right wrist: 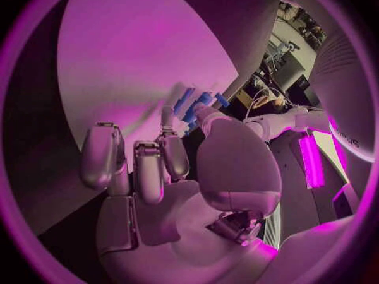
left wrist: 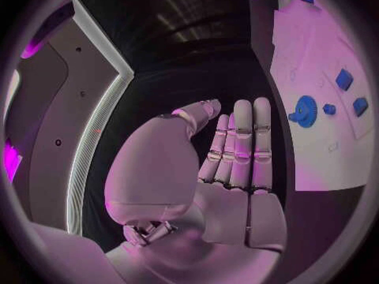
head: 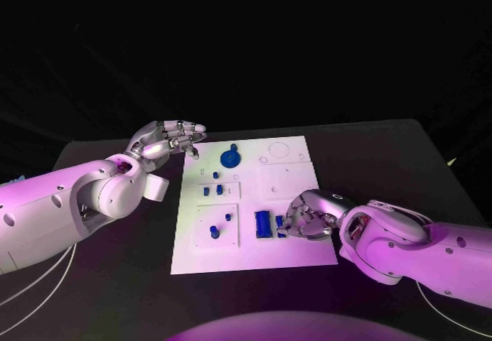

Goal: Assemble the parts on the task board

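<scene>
A small blue part (head: pixel 279 226) is pinched in the right hand (head: pixel 311 217) over the task board (head: pixel 297 250). The left hand (head: pixel 169 138) is held empty, fingers extended, beside the board's far left corner.

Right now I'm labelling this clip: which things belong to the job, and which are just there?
Job: white board; blue gear; small blue pieces; long blue piece; right hand, fingers at a blue piece.
Just there: black table; left hand, holding nothing.
</scene>
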`<action>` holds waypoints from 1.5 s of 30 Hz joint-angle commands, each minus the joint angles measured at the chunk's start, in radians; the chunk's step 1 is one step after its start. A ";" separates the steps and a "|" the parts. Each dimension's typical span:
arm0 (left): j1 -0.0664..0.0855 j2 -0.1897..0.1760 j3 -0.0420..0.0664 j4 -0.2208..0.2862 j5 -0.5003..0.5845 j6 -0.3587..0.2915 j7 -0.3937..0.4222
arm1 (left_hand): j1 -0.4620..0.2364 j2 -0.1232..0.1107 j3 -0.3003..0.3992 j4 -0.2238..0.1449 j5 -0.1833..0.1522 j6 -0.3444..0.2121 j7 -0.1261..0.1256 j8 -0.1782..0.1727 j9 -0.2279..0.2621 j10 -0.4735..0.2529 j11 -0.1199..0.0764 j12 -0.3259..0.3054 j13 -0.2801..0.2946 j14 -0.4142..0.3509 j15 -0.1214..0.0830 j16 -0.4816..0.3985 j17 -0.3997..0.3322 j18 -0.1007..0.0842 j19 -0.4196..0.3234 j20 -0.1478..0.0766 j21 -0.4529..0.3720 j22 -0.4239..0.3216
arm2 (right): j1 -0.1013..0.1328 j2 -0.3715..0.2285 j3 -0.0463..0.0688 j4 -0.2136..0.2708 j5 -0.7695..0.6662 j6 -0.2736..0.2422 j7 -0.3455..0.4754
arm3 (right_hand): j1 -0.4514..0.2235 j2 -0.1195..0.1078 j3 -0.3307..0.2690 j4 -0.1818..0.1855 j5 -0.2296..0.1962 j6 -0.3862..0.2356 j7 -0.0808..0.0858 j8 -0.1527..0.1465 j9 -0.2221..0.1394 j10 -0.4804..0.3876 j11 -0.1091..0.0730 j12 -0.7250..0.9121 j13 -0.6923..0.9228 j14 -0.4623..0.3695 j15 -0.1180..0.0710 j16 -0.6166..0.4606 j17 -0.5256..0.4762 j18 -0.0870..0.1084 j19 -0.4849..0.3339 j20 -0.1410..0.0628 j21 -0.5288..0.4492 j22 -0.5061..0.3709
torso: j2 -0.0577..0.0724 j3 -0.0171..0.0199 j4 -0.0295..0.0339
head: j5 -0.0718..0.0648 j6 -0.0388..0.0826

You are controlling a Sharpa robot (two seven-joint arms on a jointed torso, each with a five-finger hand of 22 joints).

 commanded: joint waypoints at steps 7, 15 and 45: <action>-0.014 0.008 0.000 -0.016 0.013 0.013 0.025 | -0.024 0.002 0.005 0.013 0.002 -0.018 0.009 0.011 -0.001 -0.011 0.000 0.016 0.003 -0.046 0.006 -0.023 -0.016 0.005 -0.032 0.011 -0.028 -0.013 | 0.043 0.027 0.002 -0.120 0.436 -0.145 0.411 | 0.074 0.040 -0.061 -0.002 0.039 -0.088 0.027 0.001 0.017 -0.112 0.026 -0.204 -0.038 0.033 0.027 -0.105 -0.023 0.052 -0.097 0.020 -0.302 0.072 | -0.009 -0.0198 -0.0013 | -0.001 0.034; -0.043 0.025 0.000 -0.062 0.084 -0.005 0.071 | -0.039 -0.003 0.004 0.053 -0.004 -0.031 0.008 0.036 -0.001 0.012 0.008 -0.001 -0.023 -0.175 0.036 -0.274 -0.128 0.002 -0.120 0.049 -0.257 -0.148 | 0.087 0.116 0.007 -0.332 1.007 -0.058 0.638 | 0.266 0.072 0.016 -0.031 0.043 -0.212 0.097 -0.036 -0.041 -0.452 0.092 -0.685 -0.404 -0.280 0.091 -0.647 -0.594 0.109 -0.342 0.081 -0.875 -0.184 | -0.029 -0.0490 -0.0078 | 0.000 0.091; -0.087 0.097 -0.001 -0.071 0.169 -0.283 0.128 | -1.366 0.165 -0.534 0.011 -0.252 -0.795 -0.203 -0.401 -0.226 -0.795 -0.152 -0.565 -0.142 -1.036 -0.068 -1.091 -0.375 -0.178 -0.870 -0.156 -0.977 -0.573 | 0.034 0.262 0.104 -0.448 1.330 -0.213 0.810 | -1.073 0.187 -0.281 -0.289 -0.146 -0.993 -0.069 -0.374 -0.724 -1.456 0.007 -1.250 -1.307 -1.466 0.074 -1.508 -1.308 -0.069 -1.443 -0.040 -1.143 -1.308 | -0.154 -0.0529 -0.0085 | 0.053 0.198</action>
